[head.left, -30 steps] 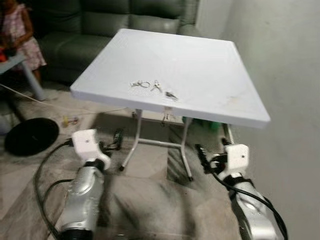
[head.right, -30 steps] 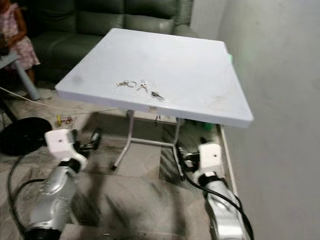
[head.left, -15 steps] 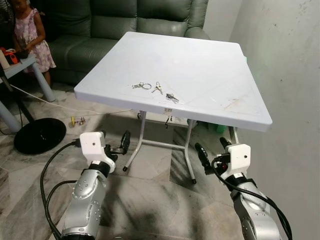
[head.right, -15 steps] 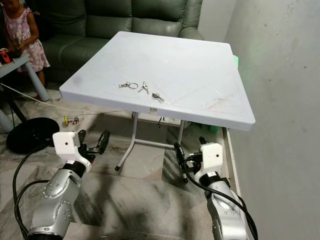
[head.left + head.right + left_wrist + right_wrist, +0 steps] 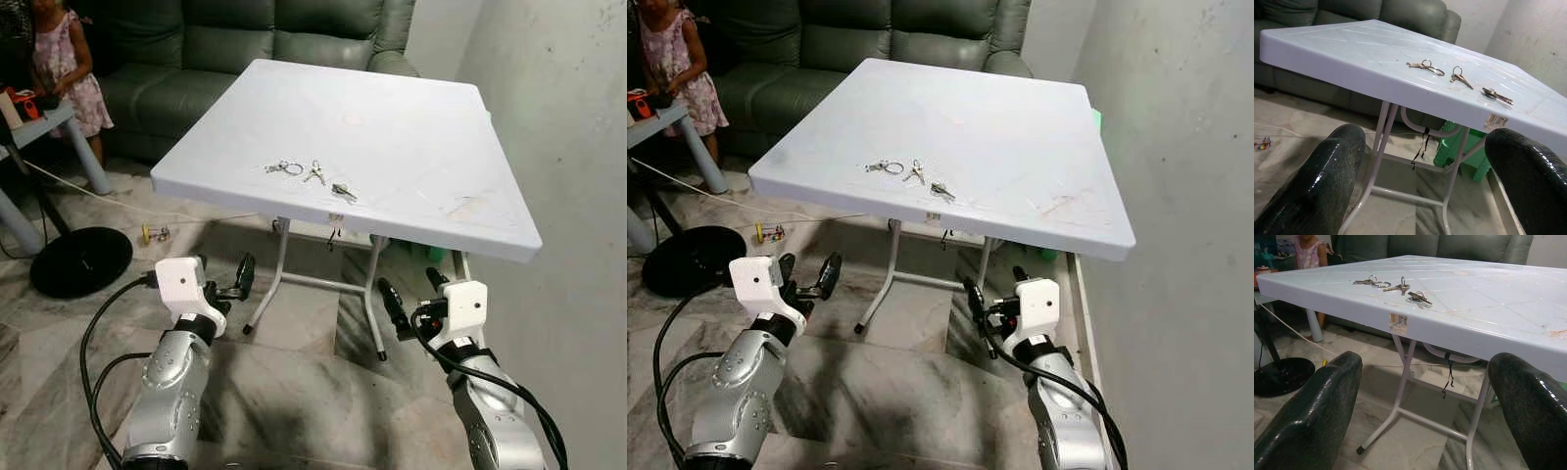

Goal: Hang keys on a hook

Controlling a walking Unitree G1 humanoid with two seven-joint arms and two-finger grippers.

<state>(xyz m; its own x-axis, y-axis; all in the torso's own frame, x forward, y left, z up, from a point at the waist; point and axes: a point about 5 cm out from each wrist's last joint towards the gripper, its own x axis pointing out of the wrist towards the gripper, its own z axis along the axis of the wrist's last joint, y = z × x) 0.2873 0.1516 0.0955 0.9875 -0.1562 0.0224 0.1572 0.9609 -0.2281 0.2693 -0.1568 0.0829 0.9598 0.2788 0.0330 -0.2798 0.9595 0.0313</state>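
Three small sets of metal keys lie in a row near the front edge of a white folding table [image 5: 421, 117]: a ringed set [image 5: 285, 167], a middle set [image 5: 314, 173] and a darker set [image 5: 343, 191]. Both arms are held low in front of the table, a little above the height of its top. My left gripper [image 5: 223, 277] is open and empty, to the left of the table legs. My right gripper [image 5: 409, 294] is open too, in front of the table's front right part. In the left wrist view the keys [image 5: 1459, 78] lie beyond the wide-apart fingers [image 5: 1327, 181]. The right wrist view shows the keys [image 5: 1398, 286] likewise.
A green sofa [image 5: 196, 39] stands behind the table and a white wall [image 5: 573, 117] runs close along the right. At the far left are a person in a pink dress [image 5: 64, 69], a small grey table [image 5: 39, 122] and a black round base [image 5: 78, 259] on the marble floor.
The whole picture has shifted and sharpened as the camera moved. Both grippers stay low and open before the table. The keys lie where they were.
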